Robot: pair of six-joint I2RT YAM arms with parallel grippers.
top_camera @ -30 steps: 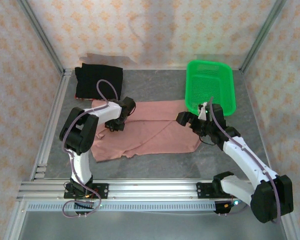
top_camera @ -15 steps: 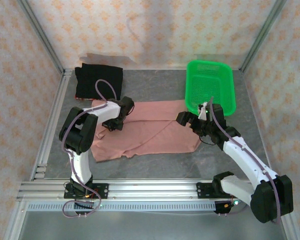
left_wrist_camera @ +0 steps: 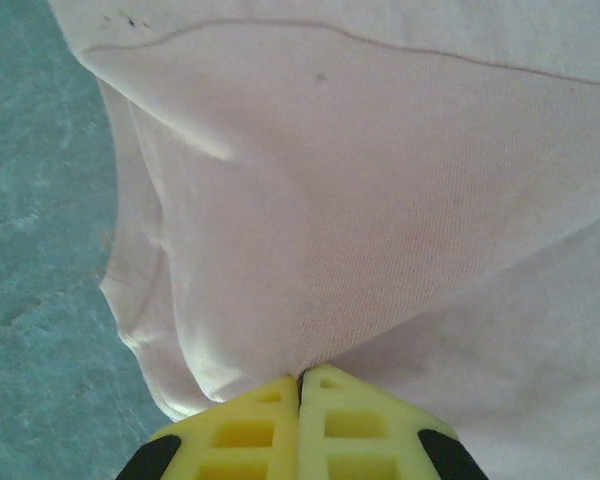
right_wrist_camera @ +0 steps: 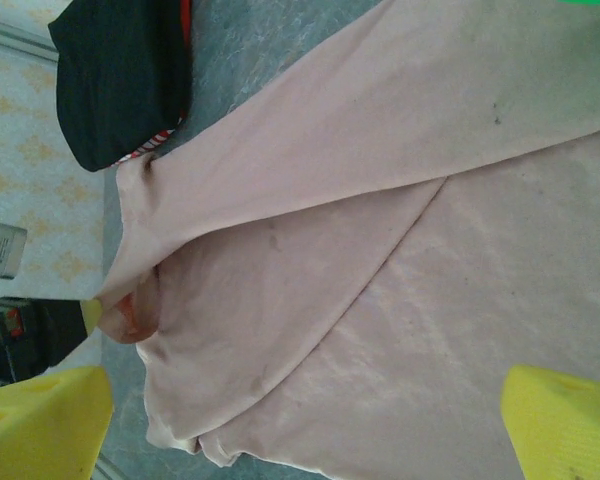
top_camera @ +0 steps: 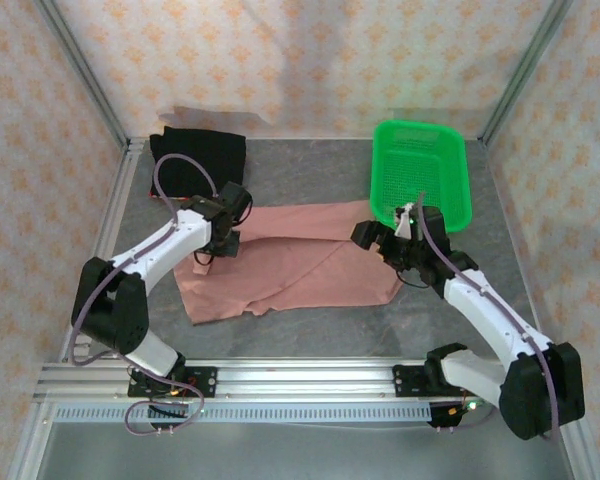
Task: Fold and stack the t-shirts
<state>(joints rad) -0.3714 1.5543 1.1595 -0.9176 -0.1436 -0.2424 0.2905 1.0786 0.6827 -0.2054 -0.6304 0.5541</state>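
Pinching pink t-shirt (top_camera: pixel 300 268) at its left edge w/ left end effector (top_camera: pixel 221 240), pressed together on a raised cloth fold. Hovering w/ right end effector (top_camera: pixel 376 238) at shirt's right edge, spread wide, just beside green basket (top_camera: pixel 382 175). Spotting pink t-shirt mid-surface (top_camera: pixel 310 170), diagonal fold across it. Noting black t-shirt (top_camera: pixel 200 160) folded at far-left corner, just beyond pink one.
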